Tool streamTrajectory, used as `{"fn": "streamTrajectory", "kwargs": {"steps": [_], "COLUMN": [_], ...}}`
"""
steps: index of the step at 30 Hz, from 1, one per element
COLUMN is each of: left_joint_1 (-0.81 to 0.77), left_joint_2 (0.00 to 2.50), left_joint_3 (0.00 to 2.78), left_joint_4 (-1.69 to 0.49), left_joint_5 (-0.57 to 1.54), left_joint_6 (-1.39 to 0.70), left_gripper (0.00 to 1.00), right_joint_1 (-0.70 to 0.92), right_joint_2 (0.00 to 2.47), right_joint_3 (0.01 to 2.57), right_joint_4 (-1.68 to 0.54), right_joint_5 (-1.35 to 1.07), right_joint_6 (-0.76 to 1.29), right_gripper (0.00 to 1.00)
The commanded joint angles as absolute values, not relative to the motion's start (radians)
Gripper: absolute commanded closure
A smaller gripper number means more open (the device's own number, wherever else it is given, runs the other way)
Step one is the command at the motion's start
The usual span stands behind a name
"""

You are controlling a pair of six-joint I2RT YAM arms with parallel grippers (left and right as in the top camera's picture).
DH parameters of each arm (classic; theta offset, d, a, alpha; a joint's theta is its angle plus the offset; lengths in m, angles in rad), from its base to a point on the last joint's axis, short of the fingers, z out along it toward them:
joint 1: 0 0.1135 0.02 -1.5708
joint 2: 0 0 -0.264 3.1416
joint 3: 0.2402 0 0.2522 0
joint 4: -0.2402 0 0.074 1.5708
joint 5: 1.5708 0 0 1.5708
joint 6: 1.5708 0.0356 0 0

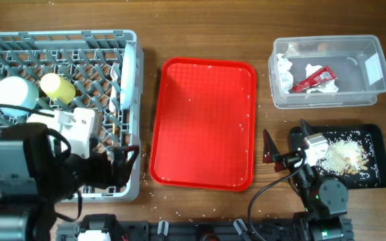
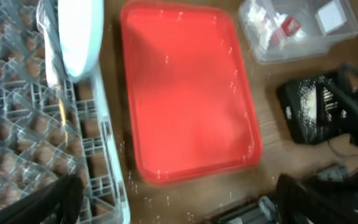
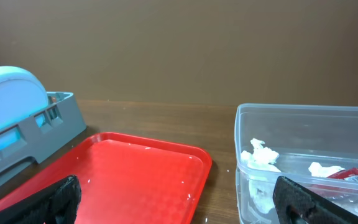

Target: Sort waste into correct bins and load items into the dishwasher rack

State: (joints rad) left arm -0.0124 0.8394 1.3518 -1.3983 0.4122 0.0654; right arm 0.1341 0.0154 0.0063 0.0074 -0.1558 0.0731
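left gripper (image 2: 179, 208) wide open, empty, at rack (image 1: 59, 37) near-right corner, right gripper (image 1: 285, 142) wide open, empty, at black tray (image 1: 375, 137) left edge, plate (image 1: 130, 70) upright in rack, sachet (image 1: 315, 78) and tissue (image 1: 285, 70) in clear tub (image 1: 327, 41), rice (image 1: 344, 157) in black tray

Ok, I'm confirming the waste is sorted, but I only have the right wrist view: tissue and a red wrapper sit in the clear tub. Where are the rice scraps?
Observer: The rice scraps are piled in the black tray, which your view misses.
Operator: Is the yellow cup loaded? I only see the plate.
Observer: Yes, it lies in the dishwasher rack, beside a pale bowl.
Operator: Anything on the near end of the red tray?
Observer: Only tiny whitish specks; no dishes or wrappers.
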Motion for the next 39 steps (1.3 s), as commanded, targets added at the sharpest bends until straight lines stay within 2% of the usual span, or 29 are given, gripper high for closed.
{"fn": "streamTrajectory", "kwargs": {"steps": [1,6,11,15,17,19,21,29,33,39], "left_joint_1": [-0.018,-0.018,-0.018,-0.018,-0.018,-0.018,-0.018,0.002,0.056,0.061], "left_joint_2": [0.724,0.450,0.179,0.031,0.003,0.003,0.003,0.003,0.003,0.003], "left_joint_3": [1.126,0.602,0.301,0.194,0.125,0.097,0.052,0.006,0.006,0.006], "left_joint_4": [-1.234,-0.701,-0.487,-0.351,-0.228,-0.195,-0.168,0.101,-0.066,-0.074], "left_joint_5": [0.437,0.437,0.437,0.436,0.369,0.308,0.164,0.099,0.086,0.062], "left_joint_6": [0.086,0.103,0.104,0.104,0.051,-0.011,-0.176,-0.191,-0.191,-0.191], "left_gripper": [0.00,0.00,0.00,0.00,0.00,0.00,0.00,0.00,0.00,0.00], "right_joint_1": [0.130,0.130,0.130,0.130,0.130,0.130,0.130,0.130,0.130,0.130], "right_joint_2": [0.005,0.005,0.005,0.005,0.005,0.005,0.005,0.005,0.005,0.005], "right_joint_3": [0.006,0.006,0.006,0.006,0.006,0.006,0.006,0.006,0.006,0.006], "right_joint_4": [0.010,0.010,0.010,0.010,0.010,0.010,0.010,0.010,0.010,0.010], "right_joint_5": [-0.151,-0.151,-0.151,-0.151,-0.151,-0.151,-0.151,-0.151,-0.151,-0.151], "right_joint_6": [0.056,0.055,0.055,0.055,0.055,0.055,0.055,0.055,0.055,0.055], "right_gripper": [0.00,0.00,0.00,0.00,0.00,0.00,0.00,0.00,0.00,0.00]}}
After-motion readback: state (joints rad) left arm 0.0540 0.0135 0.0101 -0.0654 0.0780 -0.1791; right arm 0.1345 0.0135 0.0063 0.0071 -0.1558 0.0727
